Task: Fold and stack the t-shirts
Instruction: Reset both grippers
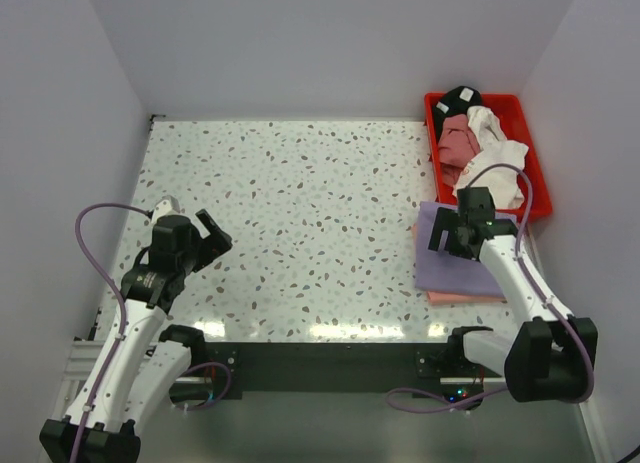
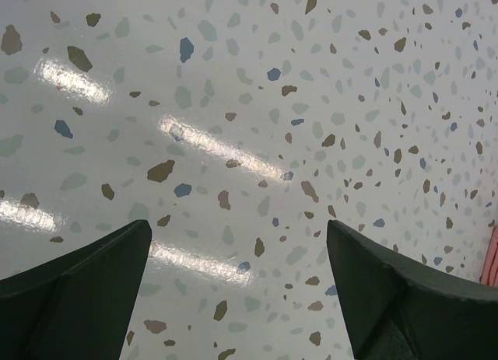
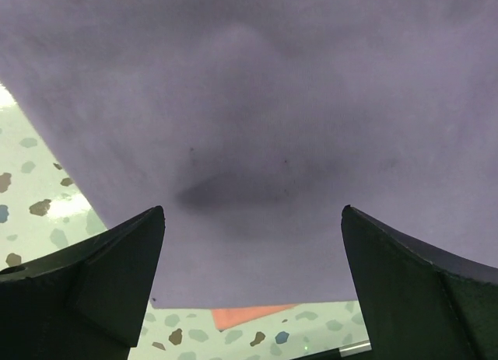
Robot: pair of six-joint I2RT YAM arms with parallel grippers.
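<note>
A folded lavender-purple t-shirt [image 1: 450, 266] lies at the table's right side on top of a folded salmon-pink one [image 1: 462, 297]. In the right wrist view the purple cloth [image 3: 257, 119] fills the frame and a pink corner [image 3: 250, 316] peeks out below. My right gripper [image 1: 452, 230] hovers over the purple shirt, open, with nothing between its fingers [image 3: 101, 274]. My left gripper [image 1: 205, 240] stands open over bare table at the left, holding nothing. More t-shirts, dusty-rose [image 1: 458, 143], white [image 1: 492, 153] and black [image 1: 462, 99], lie crumpled in the red bin.
The red plastic bin [image 1: 530, 153] sits at the back right corner against the wall. White walls close in the speckled table [image 1: 300, 203] on three sides. Purple cables loop from both arms near the front edge.
</note>
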